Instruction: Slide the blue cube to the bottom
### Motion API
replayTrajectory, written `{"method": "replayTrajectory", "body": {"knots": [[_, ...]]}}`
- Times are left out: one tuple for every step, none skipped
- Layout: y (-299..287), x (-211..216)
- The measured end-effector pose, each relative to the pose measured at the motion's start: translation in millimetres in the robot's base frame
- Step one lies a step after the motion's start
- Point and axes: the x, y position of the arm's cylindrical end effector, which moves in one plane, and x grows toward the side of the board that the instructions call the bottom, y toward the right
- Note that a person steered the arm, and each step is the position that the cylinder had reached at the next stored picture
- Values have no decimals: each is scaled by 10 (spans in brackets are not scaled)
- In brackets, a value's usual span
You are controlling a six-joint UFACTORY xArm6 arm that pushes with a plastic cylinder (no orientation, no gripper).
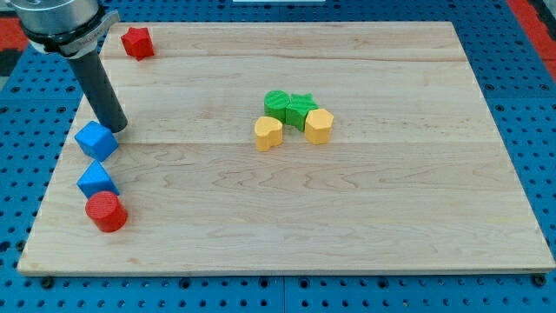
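Observation:
The blue cube (95, 140) sits near the board's left edge, at mid height in the view. My tip (116, 128) rests on the board just above and to the right of it, touching or nearly touching its upper right corner. A second blue block (96, 180), wedge-like in shape, lies just below the cube. A red cylinder (106, 211) lies right below that, close to the bottom left corner of the board.
A red block (137, 42) sits at the top left. In the middle is a cluster: two green blocks (290, 108), one star-shaped, a yellow block (268, 133) and a yellow hexagonal block (319, 125). The wooden board (391, 217) lies on a blue pegboard.

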Motion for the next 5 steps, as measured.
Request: {"method": "replayTrajectory", "body": {"knots": [[-36, -91], [-276, -92], [-375, 13], [-297, 177], [-297, 376]]}}
